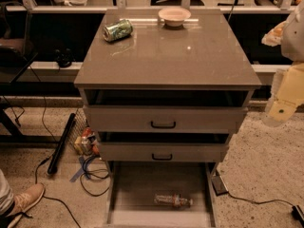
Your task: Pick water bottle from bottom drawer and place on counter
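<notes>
Your hand (281, 109) hangs right of the worktop (190, 56), opening can't tell; drop to the water bottle (173, 201) lying in the bottom drawer (137, 182), grip across its middle.

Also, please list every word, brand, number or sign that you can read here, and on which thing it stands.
No text can be read.
water bottle in the bottom drawer: label band too blurred to read.
green can on the counter: print too blurred to read.
gripper, at the right edge beside the cabinet: no text shows.
</notes>
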`<state>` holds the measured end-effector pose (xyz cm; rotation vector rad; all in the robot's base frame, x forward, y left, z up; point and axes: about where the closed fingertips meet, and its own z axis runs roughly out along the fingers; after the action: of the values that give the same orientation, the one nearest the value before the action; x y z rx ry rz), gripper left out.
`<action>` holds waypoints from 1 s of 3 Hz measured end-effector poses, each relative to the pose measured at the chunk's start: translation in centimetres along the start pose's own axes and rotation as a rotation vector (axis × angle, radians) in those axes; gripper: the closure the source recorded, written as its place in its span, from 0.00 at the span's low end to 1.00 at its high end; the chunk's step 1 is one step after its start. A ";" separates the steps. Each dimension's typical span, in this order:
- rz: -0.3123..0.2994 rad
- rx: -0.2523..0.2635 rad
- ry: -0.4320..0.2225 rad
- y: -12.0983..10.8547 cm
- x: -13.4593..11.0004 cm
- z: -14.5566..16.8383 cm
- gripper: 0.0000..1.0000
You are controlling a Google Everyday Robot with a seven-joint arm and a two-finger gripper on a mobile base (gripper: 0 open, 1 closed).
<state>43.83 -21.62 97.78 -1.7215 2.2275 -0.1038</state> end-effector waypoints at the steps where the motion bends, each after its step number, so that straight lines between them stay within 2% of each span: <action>1: 0.000 0.000 0.000 0.0 0.0 0.0 0.00; 2: 0.033 -0.032 -0.031 0.2 0.5 0.9 0.00; 3: 0.062 -0.151 -0.153 3.0 0.6 7.3 0.00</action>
<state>43.11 -20.40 90.02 -1.6714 2.2216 0.2088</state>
